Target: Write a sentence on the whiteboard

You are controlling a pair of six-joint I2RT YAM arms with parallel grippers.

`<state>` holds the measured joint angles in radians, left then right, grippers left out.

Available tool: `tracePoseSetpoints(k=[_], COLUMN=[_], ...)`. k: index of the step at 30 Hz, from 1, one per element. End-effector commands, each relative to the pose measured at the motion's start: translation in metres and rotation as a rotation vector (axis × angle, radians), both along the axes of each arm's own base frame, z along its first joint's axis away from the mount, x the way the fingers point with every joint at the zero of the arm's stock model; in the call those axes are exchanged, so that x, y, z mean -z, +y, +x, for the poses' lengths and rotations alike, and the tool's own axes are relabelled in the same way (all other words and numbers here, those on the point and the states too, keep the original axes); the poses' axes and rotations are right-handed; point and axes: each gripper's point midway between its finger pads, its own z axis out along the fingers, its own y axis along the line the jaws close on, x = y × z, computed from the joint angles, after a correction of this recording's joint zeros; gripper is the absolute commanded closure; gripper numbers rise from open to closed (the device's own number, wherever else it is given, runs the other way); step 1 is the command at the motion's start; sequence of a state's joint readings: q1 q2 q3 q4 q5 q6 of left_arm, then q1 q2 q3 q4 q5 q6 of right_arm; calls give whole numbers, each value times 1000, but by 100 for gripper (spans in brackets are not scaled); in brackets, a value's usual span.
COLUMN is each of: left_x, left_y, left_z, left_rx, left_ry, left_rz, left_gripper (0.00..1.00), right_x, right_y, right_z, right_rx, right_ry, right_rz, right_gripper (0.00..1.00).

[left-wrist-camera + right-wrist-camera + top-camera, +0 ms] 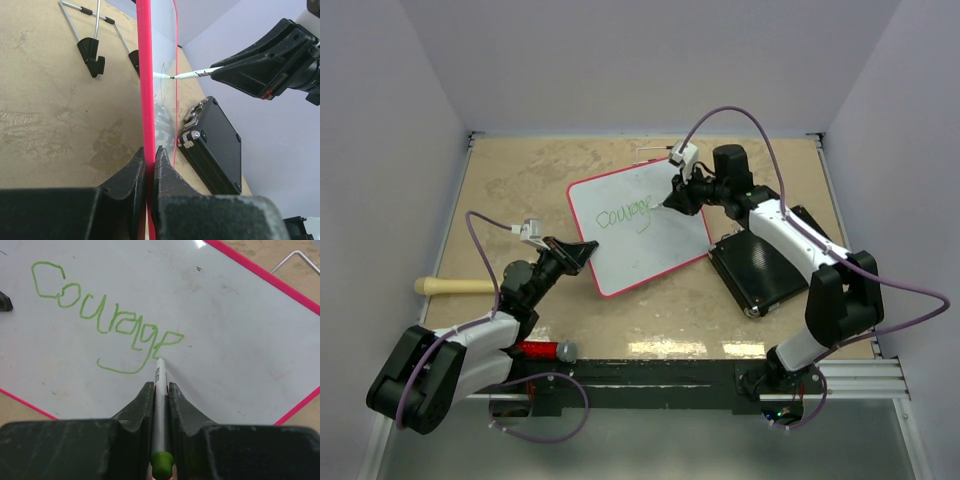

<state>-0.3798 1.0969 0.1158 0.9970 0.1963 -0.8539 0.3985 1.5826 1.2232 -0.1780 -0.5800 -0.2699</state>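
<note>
Whiteboard, frame centre, "Courage" written: left gripper clamps its rim, right gripper clamps green marker, tip apparently touching; risk: hard pen pressure twisting board from that thin pinch.

Robotics lab bench: white enclosure walls, tan tabletop, aluminium mounting rail.

White-and-black arms, purple cables, black left tool, black right tool
</note>
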Motion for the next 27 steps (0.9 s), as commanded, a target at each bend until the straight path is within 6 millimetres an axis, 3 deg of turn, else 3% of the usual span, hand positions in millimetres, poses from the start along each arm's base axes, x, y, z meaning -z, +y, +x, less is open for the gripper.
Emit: tracePoseSetpoints(k=[1, 5, 9, 17, 27], left_x=[21, 22, 22, 25, 25], left_y=[-7, -7, -7, -6, -5], left_z=[-14, -14, -14, -16, -17], left_rx=[91, 91, 90, 89, 89], left_ry=[-32, -31, -31, -28, -28], left_rz=[137, 139, 142, 143, 143], left_gripper=[100, 100, 100, 100, 100], right_x=[-26, -56, -72, -70, -63], right_y=[-16, -10, -9, -24, -26], right_z=[14, 2, -6, 3, 0], right_rx=[84, 11, -5, 32, 12], right_ry=[-74, -113, -141, -136, -125], right_rz=[-2, 66, 112, 135, 147], right_gripper=[100, 100, 100, 100, 100])
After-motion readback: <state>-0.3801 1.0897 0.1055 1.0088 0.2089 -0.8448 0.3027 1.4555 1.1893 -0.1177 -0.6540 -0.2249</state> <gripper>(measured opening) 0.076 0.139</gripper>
